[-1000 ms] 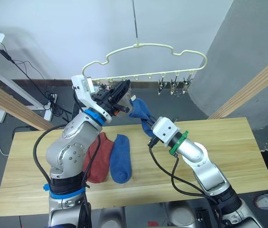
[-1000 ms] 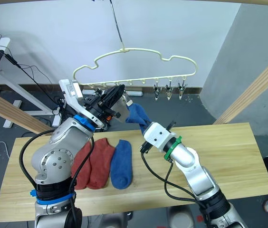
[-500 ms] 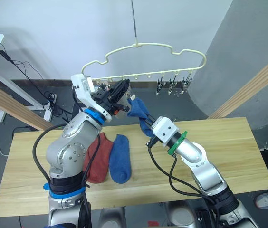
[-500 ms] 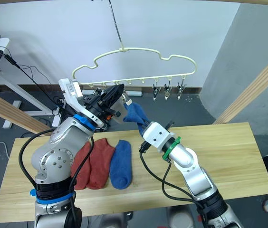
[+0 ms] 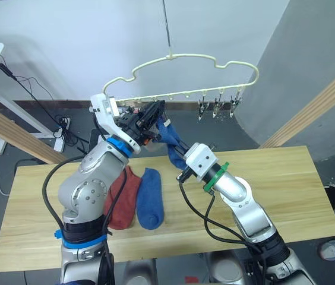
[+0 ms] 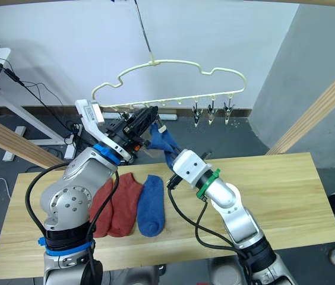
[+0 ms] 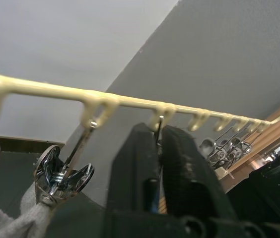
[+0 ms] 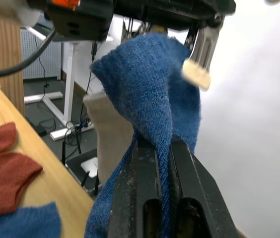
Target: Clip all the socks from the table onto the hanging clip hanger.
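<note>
Clip hanger: the cream-yellow clip hanger (image 5: 185, 74) hung by its slim hook above the far side of the tabletop (image 5: 286, 184), with three metal clips (image 5: 218, 108) bunched near its right end

Left gripper: the left gripper (image 5: 154, 113) was raised just under the hanger's bottom bar; in the left wrist view its two black fingers (image 7: 135, 168) stood almost together, pinching the thin stem of one clip directly below a hook of the bar

Right gripper: the right gripper (image 8: 161, 163) was lifted off the tabletop and pointed up toward the left gripper, its fingers closed tight on the held blue sock (image 5: 170, 138)

Held blue sock: bunched and folded, its upper end sat right at the left gripper's tips, whether touching them could not be told; its lower end was gripped by the right gripper, well clear of the wood

Grey sock: a light grey sock (image 7: 6, 220) hung from the neighbouring clip (image 7: 63, 173) in the left wrist view; a pale grey one also showed behind the blue sock in the right wrist view

Socks on the tabletop: two rust-red socks (image 5: 123, 199) lay overlapping, toes toward the robot, with a second blue sock (image 5: 149, 197) touching them on their right side, all left of the tabletop's middle

Tabletop: light yellowish planks, its right half bare
</note>
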{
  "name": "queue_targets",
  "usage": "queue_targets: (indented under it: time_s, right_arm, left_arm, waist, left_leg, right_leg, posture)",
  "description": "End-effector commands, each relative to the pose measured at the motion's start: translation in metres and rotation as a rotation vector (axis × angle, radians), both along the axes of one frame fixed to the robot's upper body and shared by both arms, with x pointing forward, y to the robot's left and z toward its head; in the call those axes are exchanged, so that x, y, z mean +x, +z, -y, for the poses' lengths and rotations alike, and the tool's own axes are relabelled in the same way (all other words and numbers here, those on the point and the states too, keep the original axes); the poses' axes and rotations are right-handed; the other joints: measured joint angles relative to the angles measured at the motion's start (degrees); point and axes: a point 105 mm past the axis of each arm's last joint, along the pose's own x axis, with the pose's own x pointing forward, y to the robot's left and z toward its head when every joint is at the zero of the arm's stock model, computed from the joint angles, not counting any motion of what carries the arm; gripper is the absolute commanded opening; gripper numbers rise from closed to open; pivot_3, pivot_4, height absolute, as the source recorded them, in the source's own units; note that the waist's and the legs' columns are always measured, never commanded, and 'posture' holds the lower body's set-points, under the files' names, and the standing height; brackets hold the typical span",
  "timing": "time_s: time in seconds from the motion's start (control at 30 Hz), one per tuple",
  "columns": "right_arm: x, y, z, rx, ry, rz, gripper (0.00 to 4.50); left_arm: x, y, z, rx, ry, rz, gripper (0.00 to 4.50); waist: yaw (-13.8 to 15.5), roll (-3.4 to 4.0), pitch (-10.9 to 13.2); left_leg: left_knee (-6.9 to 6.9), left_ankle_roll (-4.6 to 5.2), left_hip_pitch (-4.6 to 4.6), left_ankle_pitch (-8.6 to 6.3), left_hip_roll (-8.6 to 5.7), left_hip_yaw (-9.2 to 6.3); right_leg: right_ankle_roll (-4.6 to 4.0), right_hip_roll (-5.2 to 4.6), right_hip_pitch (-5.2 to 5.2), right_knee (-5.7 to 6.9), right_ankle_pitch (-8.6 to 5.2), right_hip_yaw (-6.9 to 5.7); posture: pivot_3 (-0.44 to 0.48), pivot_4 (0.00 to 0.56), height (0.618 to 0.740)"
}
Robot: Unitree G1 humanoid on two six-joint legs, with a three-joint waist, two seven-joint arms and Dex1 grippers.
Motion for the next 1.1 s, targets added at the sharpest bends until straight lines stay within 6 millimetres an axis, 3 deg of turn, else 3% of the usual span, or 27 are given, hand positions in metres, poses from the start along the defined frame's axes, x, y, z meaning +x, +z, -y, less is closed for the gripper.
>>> queue_targets:
  time_s: [0.03, 0.1, 0.2, 0.33, 0.43, 0.6, 0.77, 0.9, 1.1]
  right_arm:
    - [-0.003, 0.01, -0.004, 0.023, 0.018, 0.045, 0.0]
    - [-0.003, 0.011, -0.005, 0.027, 0.029, 0.042, 0.0]
    - [-0.005, 0.012, -0.007, 0.061, 0.06, 0.013, 0.75]
    - [-0.005, 0.006, -0.006, -0.001, 0.06, 0.003, 2.1]
    - [-0.006, -0.008, 0.009, -0.103, 0.064, -0.041, 3.03]
    - [-0.015, -0.01, 0.039, -0.205, 0.087, -0.099, 3.08]
    - [-0.017, 0.02, 0.069, -0.22, 0.048, -0.098, 3.08]
    - [-0.013, 0.033, 0.077, -0.178, -0.005, -0.163, 3.08]
    - [-0.004, 0.064, 0.07, -0.026, -0.029, -0.163, 3.08]
  left_arm:
    - [-0.01, 0.013, 0.002, -0.003, -0.026, 0.064, 1.95]
    - [-0.01, 0.012, 0.002, 0.001, -0.026, 0.065, 2.42]
    - [-0.012, 0.011, 0.001, 0.008, -0.03, 0.069, 3.3]
    - [-0.013, 0.007, -0.001, 0.048, -0.021, 0.077, 4.49]
    - [-0.016, -0.001, -0.007, 0.11, -0.02, 0.073, 4.5]
    - [-0.028, -0.016, -0.014, 0.263, -0.075, 0.064, 4.5]
    - [-0.055, -0.035, -0.033, 0.485, -0.2, 0.051, 4.5]
    - [-0.07, -0.038, -0.036, 0.536, -0.295, 0.045, 4.5]
    - [-0.084, -0.03, -0.037, 0.571, -0.384, 0.083, 4.5]
  waist:
    - [0.0, 0.0, 0.0]
    - [0.0, 0.0, 0.0]
    - [0.0, 0.0, 0.0]
    - [0.0, 0.0, 0.0]
    - [0.0, 0.01, 0.0]
    - [0.1, 0.02, 0.0]
    - [0.0, 0.04, 0.0]
    - [0.2, 0.05, 0.0]
    - [0.6, 0.05, 0.0]
  left_leg:
    - [0.0, 0.0, 0.0, 0.0, 0.0, 0.0]
    - [0.01, 0.0, 0.0, 0.0, 0.0, 0.01]
    - [0.0, 0.0, 0.0, 0.0, 0.0, 0.0]
    - [0.0, 0.0, 0.0, 0.0, 0.01, 0.0]
    - [0.0, 0.0, 0.01, 0.0, 0.01, 0.01]
    - [-0.02, 0.0, 0.0, 0.0, 0.01, -0.02]
    - [-0.06, 0.0, 0.04, 0.0, 0.02, -0.02]
    - [-0.09, 0.0, 0.04, 0.0, 0.16, -0.04]
    - [-0.08, 0.0, -0.01, 0.0, 0.2, -0.06]
  right_leg:
    - [0.0, -0.01, 0.0, 0.0, 0.0, 0.01]
    - [0.0, -0.01, 0.0, 0.0, 0.0, 0.01]
    - [0.0, -0.01, 0.0, 0.0, 0.0, 0.01]
    - [0.0, -0.01, 0.0, 0.01, 0.0, 0.01]
    - [0.0, -0.01, 0.0, 0.01, 0.0, 0.02]
    - [0.0, -0.02, 0.0, -0.01, 0.0, 0.0]
    - [-0.03, 0.02, -0.03, 0.02, 0.01, 0.06]
    - [-0.11, 0.03, -0.04, 0.03, 0.05, 0.0]
    - [-0.12, -0.04, -0.07, -0.02, 0.06, 0.0]
  posture:
    - [-0.236, 0.353, 0.74]
    - [-0.236, 0.353, 0.74]
    - [-0.236, 0.353, 0.74]
    - [-0.236, 0.351, 0.74]
    - [-0.236, 0.349, 0.74]
    - [-0.232, 0.343, 0.74]
    - [-0.214, 0.334, 0.74]
    - [-0.203, 0.33, 0.74]
    - [-0.179, 0.315, 0.74]
